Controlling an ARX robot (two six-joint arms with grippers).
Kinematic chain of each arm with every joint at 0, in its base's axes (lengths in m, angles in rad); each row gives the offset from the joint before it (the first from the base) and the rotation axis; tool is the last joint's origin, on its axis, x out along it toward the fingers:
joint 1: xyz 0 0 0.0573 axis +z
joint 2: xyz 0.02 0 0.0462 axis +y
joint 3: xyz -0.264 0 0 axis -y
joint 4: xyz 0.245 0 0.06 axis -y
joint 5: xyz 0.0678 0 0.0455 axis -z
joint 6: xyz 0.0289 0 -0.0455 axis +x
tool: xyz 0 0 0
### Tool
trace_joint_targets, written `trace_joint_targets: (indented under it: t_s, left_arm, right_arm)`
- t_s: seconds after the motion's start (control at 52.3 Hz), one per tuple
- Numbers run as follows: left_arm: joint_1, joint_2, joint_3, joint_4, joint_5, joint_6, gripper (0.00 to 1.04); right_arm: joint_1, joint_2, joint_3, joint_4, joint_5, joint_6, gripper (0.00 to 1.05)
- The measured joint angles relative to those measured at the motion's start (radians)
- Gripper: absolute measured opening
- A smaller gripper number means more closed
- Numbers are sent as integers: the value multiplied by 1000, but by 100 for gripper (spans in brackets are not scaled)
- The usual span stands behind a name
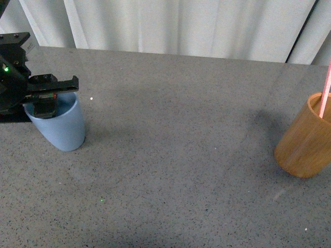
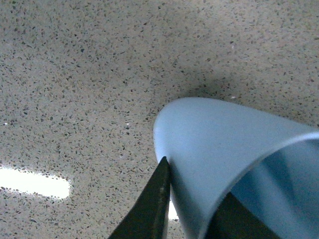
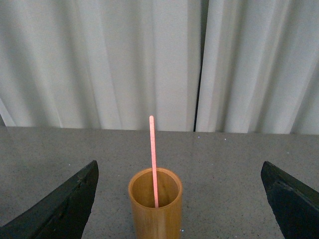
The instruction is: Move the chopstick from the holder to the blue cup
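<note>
The left gripper is clamping the rim of the blue cup at the 9 o'clock edge of the table. The left wrist view is showing what the front view hides: one dark finger pressing outside the wall, the other apparently inside. The holder is sitting at 3 o'clock, partly cut by the frame, with the chopstick standing in it. Open speckled tabletop is lying between the cups. The right gripper, appearing only in its own wrist view, is facing the holder with its fingers spread wide apart, and a curtain is hanging beyond it at 12 o'clock.
</note>
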Motion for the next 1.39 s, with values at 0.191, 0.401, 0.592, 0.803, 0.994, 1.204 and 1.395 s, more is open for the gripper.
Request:
trace_joint_targets:
  t_s: [0.191, 0.401, 0.592, 0.803, 0.994, 1.204, 1.395]
  left_arm:
    - [-64, -53, 23, -52, 16, -3, 3]
    - [-205, -113, 89, -91, 47, -48, 3]
    - [-353, -79, 109, -78, 55, -113, 3]
    - [-439, 64, 138, -67, 5, -153, 3]
    - [-486, 146, 175, -67, -15, -179, 3]
    - [-502, 157, 187, -60, -3, -200, 9]
    - [-490, 150, 201, -63, 8, -204, 38]
  right_arm:
    - [0, 0, 0, 0, 0, 0, 95]
    - [0, 0, 0, 0, 0, 0, 95]
    - [0, 0, 0, 0, 0, 0, 95]
    - [0, 0, 0, 0, 0, 0, 95]
    - [0, 0, 0, 0, 0, 0, 95]
    - [0, 0, 0, 0, 0, 0, 95]
    - [0, 0, 0, 0, 0, 0, 95]
